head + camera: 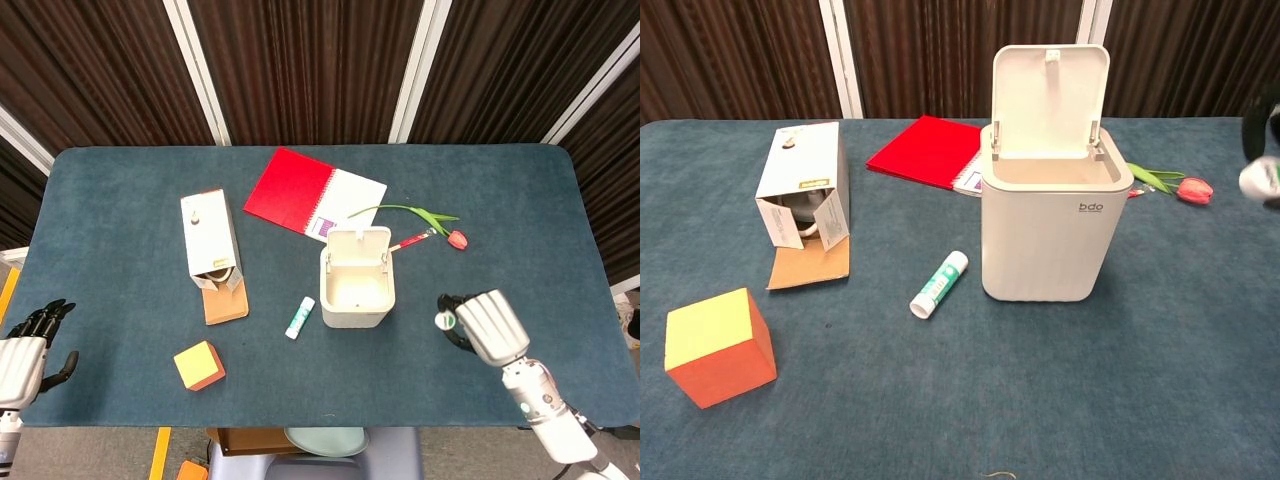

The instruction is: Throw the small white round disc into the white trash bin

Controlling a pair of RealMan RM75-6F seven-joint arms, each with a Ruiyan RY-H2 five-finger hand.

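My right hand (487, 326) is raised above the table to the right of the white trash bin (355, 280) and pinches the small white round disc (446, 321) with a green mark at its fingertips. In the chest view the disc (1262, 177) shows blurred at the right edge, level with the bin's rim (1055, 185). The bin stands with its lid flipped up and its inside showing. My left hand (22, 352) hangs off the table's left front corner, fingers apart and holding nothing.
A green-and-white tube (300, 317) lies left of the bin. An open carton (211, 243), an orange-yellow cube (198, 365), a red notebook (312, 193), a tulip (455, 238) and a red pen (411, 241) lie around the bin.
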